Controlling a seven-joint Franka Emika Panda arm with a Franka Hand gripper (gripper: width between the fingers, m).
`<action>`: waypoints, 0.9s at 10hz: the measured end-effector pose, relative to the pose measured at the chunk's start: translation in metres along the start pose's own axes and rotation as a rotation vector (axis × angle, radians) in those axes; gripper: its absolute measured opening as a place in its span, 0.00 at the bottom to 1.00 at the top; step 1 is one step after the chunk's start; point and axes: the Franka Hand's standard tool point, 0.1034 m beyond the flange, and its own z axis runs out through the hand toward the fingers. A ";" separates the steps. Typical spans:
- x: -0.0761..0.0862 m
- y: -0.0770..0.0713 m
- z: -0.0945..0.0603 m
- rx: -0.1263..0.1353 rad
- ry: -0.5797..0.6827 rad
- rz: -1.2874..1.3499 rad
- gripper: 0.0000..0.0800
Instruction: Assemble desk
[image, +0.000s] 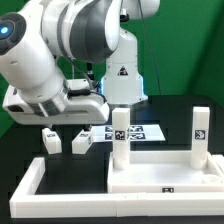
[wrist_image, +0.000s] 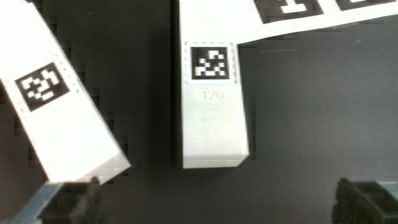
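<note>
My gripper (wrist_image: 217, 203): open wide, holding nothing.
Middle leg (wrist_image: 214, 100): lies flat just in front of my gripper, lined up with the gap, not touching.
Side leg (wrist_image: 63, 100): next to it, tilted.
Tabletop (image: 165, 178): apart from me, with two upright legs (image: 119, 135) on it.

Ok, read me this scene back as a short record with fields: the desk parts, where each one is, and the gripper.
tabletop: white plastic rectangular rimmed tabletop panel, lying flat in the foreground
upright legs: two short white blocky tagged legs standing on the panel, one towards the exterior view's left, one towards its right
loose legs: two more lying on the black table
gripper: open, holding nothing, above the loose legs
marker board: flat behind the panel
</note>
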 end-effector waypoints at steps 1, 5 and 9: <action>0.000 0.000 0.000 0.000 0.000 0.000 0.81; -0.004 -0.005 0.018 0.017 -0.080 0.056 0.81; -0.004 -0.007 0.036 0.009 -0.098 0.054 0.81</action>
